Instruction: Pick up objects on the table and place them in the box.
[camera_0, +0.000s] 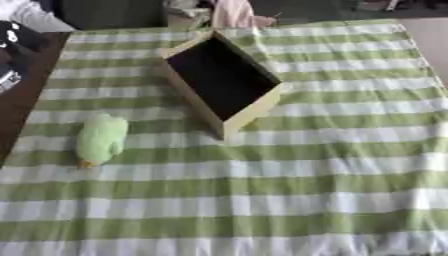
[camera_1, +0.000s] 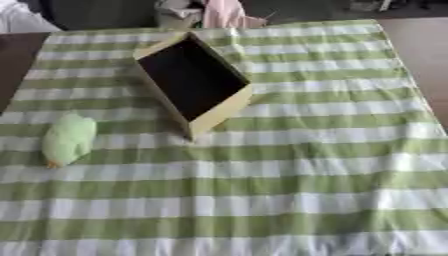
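A pale green soft toy (camera_0: 101, 139) with a small orange tip at its lower end lies on the green-and-white striped cloth (camera_0: 289, 190), left of centre. A cream-walled box (camera_0: 254, 111) with a dark inside stands open at the upper middle, turned at an angle, a short way right of and behind the toy. Nothing shows inside the box. Only my left hand appears, at the edge of the left eye view.
The dark table edge (camera_0: 19, 107) runs along the left of the cloth. My black-and-white left hand shows at the upper left corner. Pink fabric (camera_0: 232, 12) lies beyond the far edge of the cloth.
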